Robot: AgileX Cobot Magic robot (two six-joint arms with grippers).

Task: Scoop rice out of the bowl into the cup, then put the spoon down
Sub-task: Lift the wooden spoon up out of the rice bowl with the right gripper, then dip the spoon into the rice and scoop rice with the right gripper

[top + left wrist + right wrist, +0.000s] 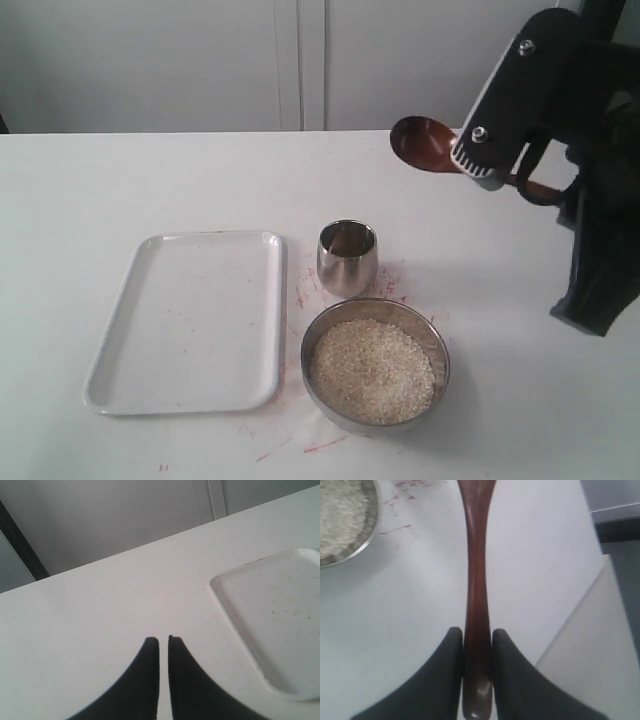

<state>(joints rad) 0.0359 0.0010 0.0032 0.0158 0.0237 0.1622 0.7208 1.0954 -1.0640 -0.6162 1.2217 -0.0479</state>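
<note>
The wide steel bowl (440,345) stands near the table's front, filled with off-white rice (372,370). Just behind it, upright, is the small steel cup (347,258); its inside looks dark. The dark wooden spoon (420,143) hangs in the air behind and to the right of the cup, and no grains show in its oval. My right gripper (477,630) is shut on the spoon's handle (476,570) near its end, with the bowl's rim (374,527) off to one side. My left gripper (163,640) is shut on nothing, high over bare table, and does not appear in the exterior view.
A flat white tray (190,320) lies left of the cup and bowl, and its corner (270,615) shows beside the left gripper. Red marks (300,440) speckle the table around the bowl. The black right arm (600,250) fills the right side.
</note>
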